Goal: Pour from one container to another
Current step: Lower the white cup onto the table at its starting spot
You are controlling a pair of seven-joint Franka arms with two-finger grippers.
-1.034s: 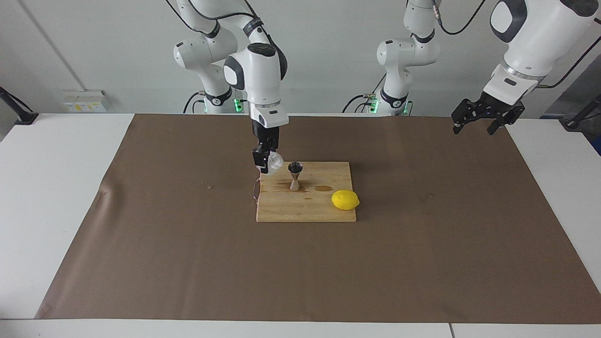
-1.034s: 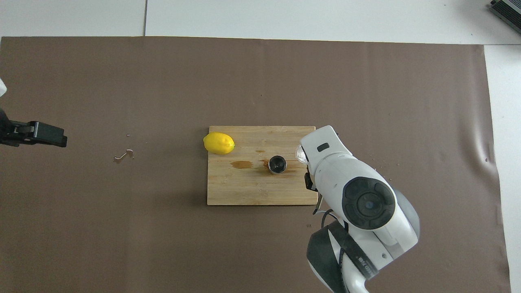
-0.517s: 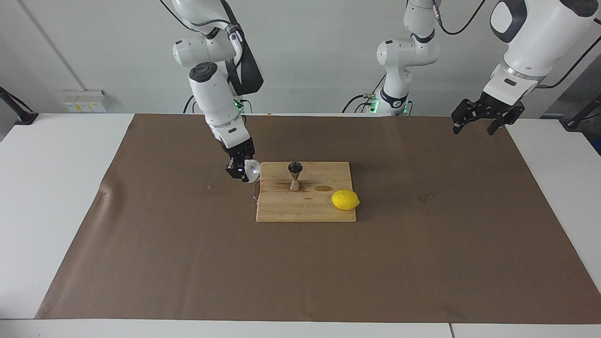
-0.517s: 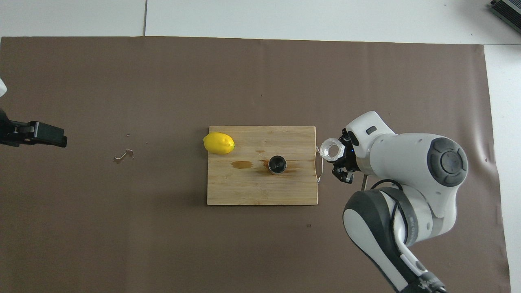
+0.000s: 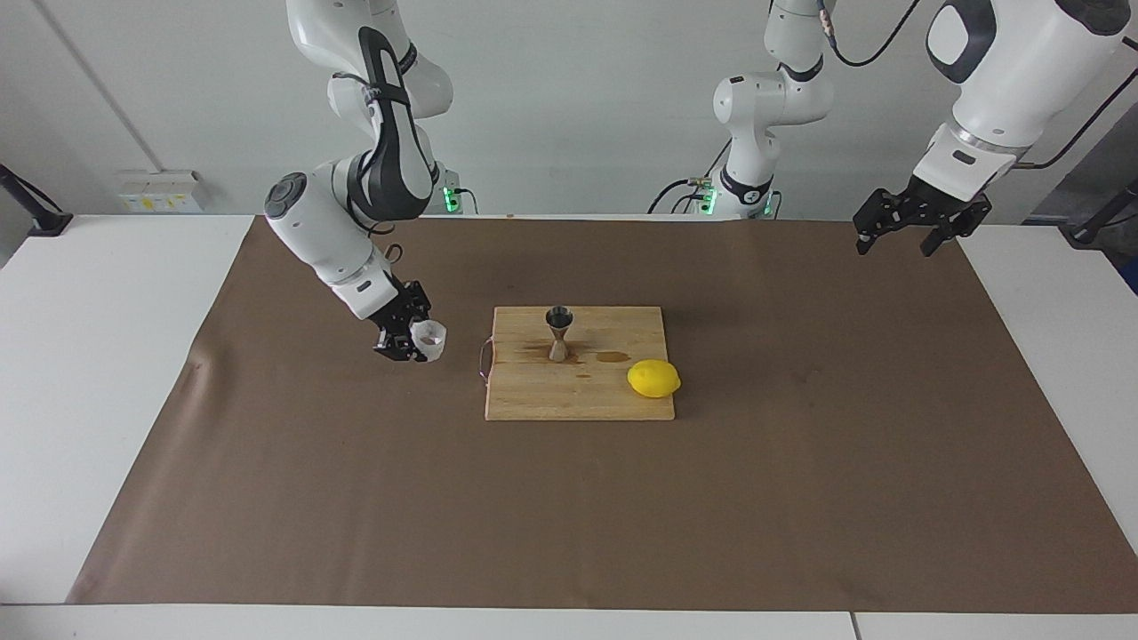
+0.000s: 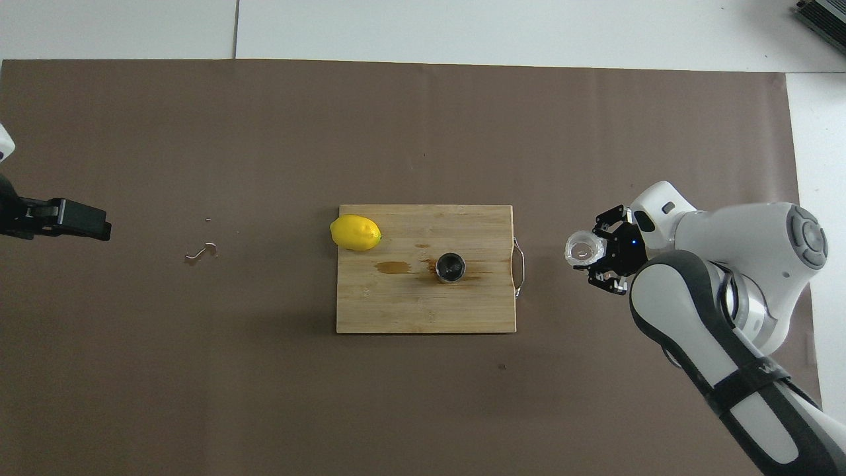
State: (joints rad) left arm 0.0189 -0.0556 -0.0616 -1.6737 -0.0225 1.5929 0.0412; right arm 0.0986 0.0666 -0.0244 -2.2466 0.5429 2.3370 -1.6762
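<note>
- The right gripper (image 5: 416, 342) is clamped on the clear faceted cup (image 5: 428, 337), left of centre in the facing view; in the overhead view the cup (image 6: 584, 249) sits at the gripper's (image 6: 603, 251) tip, centre-right of the frame.
- Cup's mouth shows as a ring from overhead; it's low over the brown paper mat (image 5: 356, 462), clear of the cutting board (image 5: 578, 391) and its wire handle (image 6: 520, 266).
- The steel jigger (image 5: 558, 332) stands upright on the board, mid-frame, with a brown wet patch (image 6: 392, 267) beside it.
- Lemon (image 5: 653, 378) sits at the board's edge toward the left arm's end.
- Left gripper (image 5: 909, 229) waits, fingers spread with nothing in them, upper right of the facing view.
- Loads of bare mat all round the board.
</note>
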